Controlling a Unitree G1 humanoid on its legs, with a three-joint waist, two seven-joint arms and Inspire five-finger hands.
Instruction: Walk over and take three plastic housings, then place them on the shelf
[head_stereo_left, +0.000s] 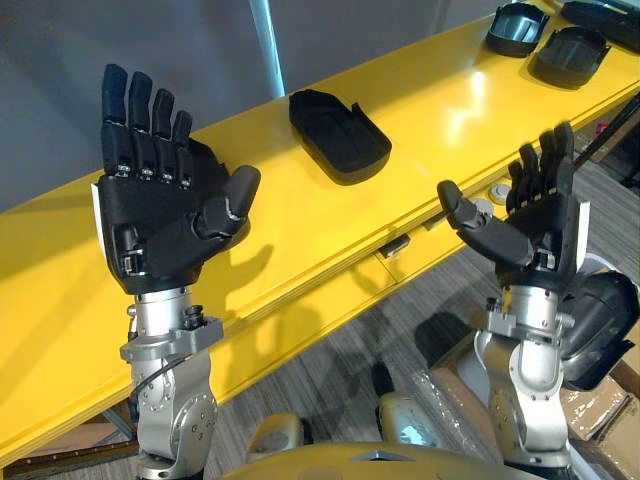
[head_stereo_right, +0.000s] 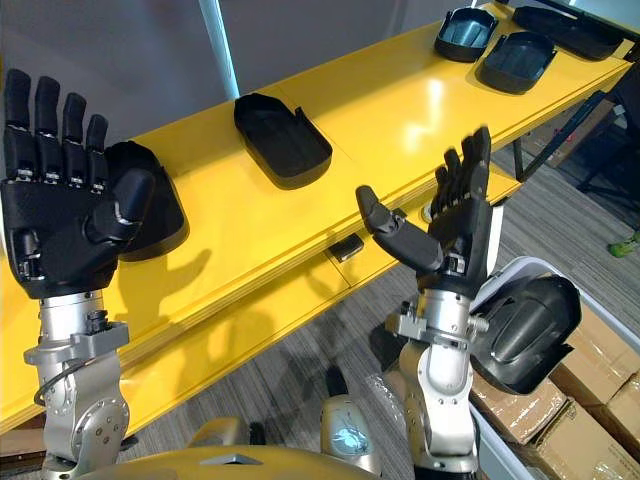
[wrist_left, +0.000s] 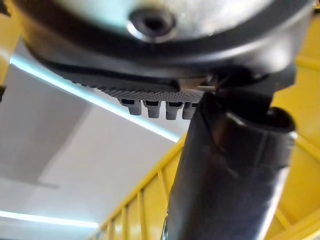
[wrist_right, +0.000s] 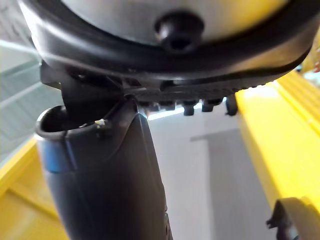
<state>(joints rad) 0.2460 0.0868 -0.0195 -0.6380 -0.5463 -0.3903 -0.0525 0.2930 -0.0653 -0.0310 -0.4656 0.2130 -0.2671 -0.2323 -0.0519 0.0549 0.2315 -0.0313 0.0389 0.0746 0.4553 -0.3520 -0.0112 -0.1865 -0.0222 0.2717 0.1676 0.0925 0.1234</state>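
Left hand (head_stereo_left: 160, 220): fingers straight, empty
Right hand (head_stereo_left: 540, 240): spread, empty
Housing (head_stereo_left: 338, 133): beyond and between both hands; likely light, stiff, slick; grip by rim

Robot hands (head_stereo_left: 160, 215) (head_stereo_left: 535, 235) upraised, fingers (head_stereo_left: 145, 110) apparently straight

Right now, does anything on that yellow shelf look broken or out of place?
Nothing stands out: the black housings lie flat on the yellow shelf, and the left hand and right hand are open and empty.
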